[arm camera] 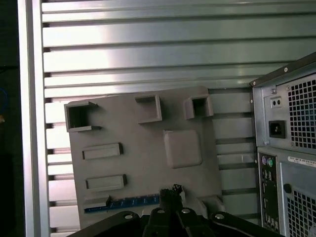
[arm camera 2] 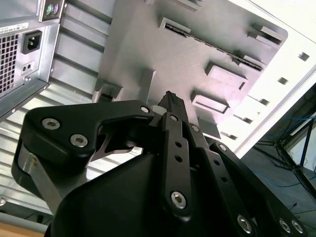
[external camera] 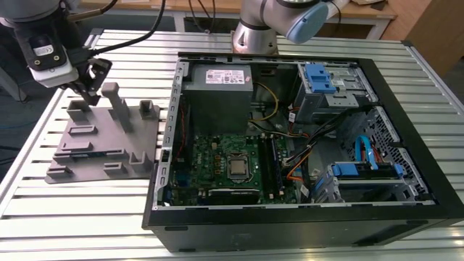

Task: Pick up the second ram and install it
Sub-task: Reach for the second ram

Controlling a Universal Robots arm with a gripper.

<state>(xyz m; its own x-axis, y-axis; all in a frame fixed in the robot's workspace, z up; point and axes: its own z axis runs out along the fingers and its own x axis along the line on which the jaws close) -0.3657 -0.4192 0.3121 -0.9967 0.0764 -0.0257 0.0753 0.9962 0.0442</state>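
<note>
Hanging tool (arm camera: pixel 171 192) over grey tray (arm camera: pixel 148 148), fingers pinched narrow, holding nothing. Second ram (arm camera: pixel 123 203) lying edge-up in tray slot, just beside tip. Judging best: spreading fingers, squaring across board's flat faces, gripping mid-length.

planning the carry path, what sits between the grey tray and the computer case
Only a bare strip of slatted table, shown in the first wrist view between the tray and the case.
</note>
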